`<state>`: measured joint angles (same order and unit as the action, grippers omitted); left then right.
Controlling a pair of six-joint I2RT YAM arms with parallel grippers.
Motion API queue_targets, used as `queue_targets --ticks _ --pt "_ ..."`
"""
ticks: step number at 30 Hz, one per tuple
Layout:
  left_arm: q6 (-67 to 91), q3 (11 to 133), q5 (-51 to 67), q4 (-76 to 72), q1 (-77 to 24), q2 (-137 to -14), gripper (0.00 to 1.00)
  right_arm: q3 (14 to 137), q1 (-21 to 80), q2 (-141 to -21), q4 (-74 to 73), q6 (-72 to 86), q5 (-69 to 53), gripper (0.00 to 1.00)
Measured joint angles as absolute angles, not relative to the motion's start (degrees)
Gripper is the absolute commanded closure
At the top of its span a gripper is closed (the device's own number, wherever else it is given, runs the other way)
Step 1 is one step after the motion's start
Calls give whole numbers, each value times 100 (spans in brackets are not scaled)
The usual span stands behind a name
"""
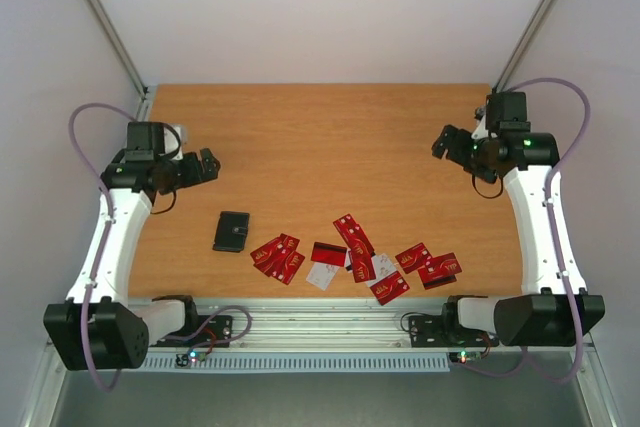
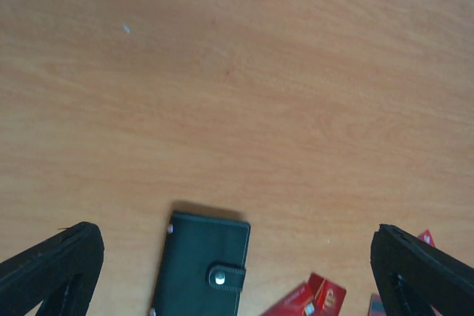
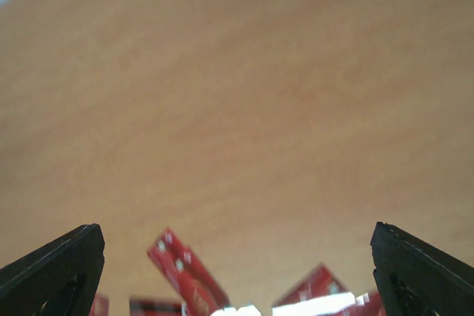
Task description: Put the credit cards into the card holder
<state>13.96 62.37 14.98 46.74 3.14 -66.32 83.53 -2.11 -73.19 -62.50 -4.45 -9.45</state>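
While your left gripper (image 1: 205, 165) and right gripper (image 1: 445, 140) hang wide open by the bench's (image 1: 320, 127) side edges, the card holder (image 1: 232, 231) and scattered credit cards (image 1: 355, 257) lie near its front edge, bare wood beyond.

Even, soft light over my table (image 1: 320, 147); shadows faint. My right wrist view blurs, credit cards (image 3: 181, 271) perhaps glaring white.

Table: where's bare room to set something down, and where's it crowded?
Free: the far half of the table, between the left gripper and the right gripper. Crowded: the near edge, where the credit cards sprawl to the right of the card holder.
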Motion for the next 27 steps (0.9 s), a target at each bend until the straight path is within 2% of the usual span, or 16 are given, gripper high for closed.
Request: queue_targets --ticks 6,14,20,24,27 --pt "1396 6318 1745 5642 222 -6591 3 8281 384 -7314 -7269 -357 -943 2" --pt "1592 5924 1769 6219 -786 -6333 5 7555 1925 -7299 -7688 36 -711 1" --pt "1927 5666 1125 6477 -1140 -6440 5 7015 2106 -7284 -7618 340 -786 2" --pt "2084 5662 794 6484 -1188 -6901 4 6980 2117 -7277 -7483 502 -958 1" --pt "2171 5697 558 6471 -1164 -7441 7 6980 2123 -7277 -7415 580 -1109 1"
